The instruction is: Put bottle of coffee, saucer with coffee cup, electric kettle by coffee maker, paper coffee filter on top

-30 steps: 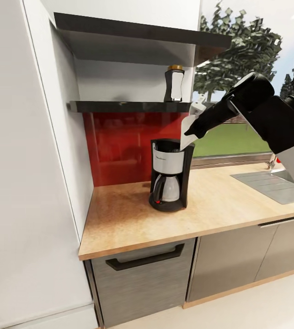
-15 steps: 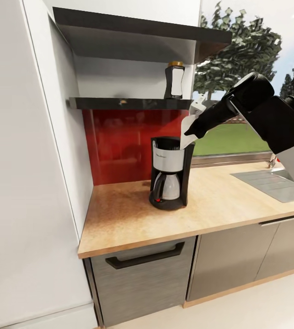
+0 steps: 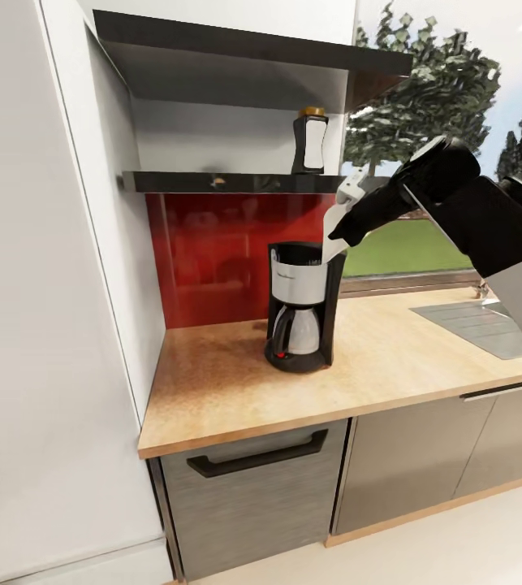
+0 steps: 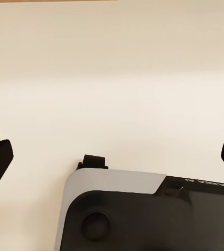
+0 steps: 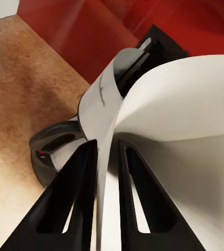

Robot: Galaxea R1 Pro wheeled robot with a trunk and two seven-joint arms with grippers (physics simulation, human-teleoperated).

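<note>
The right gripper (image 3: 343,230) reaches in from the window side, above the coffee maker (image 3: 299,307), with its black fingers clamped on the paper coffee filter (image 3: 332,234). In the head view the filter hangs from the fingertips as a white sheet, and its lower edge meets the open top of the machine at the corner nearer the window. In the right wrist view the two fingers (image 5: 73,201) pinch a thin fold of the filter (image 5: 185,120) between them, and the rest of the paper fans out wide past the fingertips, over the top of the coffee maker (image 5: 91,120). The red switch at the machine's base shows beyond the fingers there.

The coffee maker stands upright on the countertop (image 3: 236,390), close to the red back panel (image 3: 212,260), with its silver carafe seated in front. The bottle of coffee (image 3: 312,142) stands upright on the dark shelf (image 3: 212,184) above the machine, well apart from the gripper. A sink drainer (image 3: 480,325) lies on the countertop toward the window side.

The left gripper (image 4: 112,157) faces a plain pale surface; its two dark fingertips sit far apart at the edges of the left wrist view, spread wide with nothing between them.
</note>
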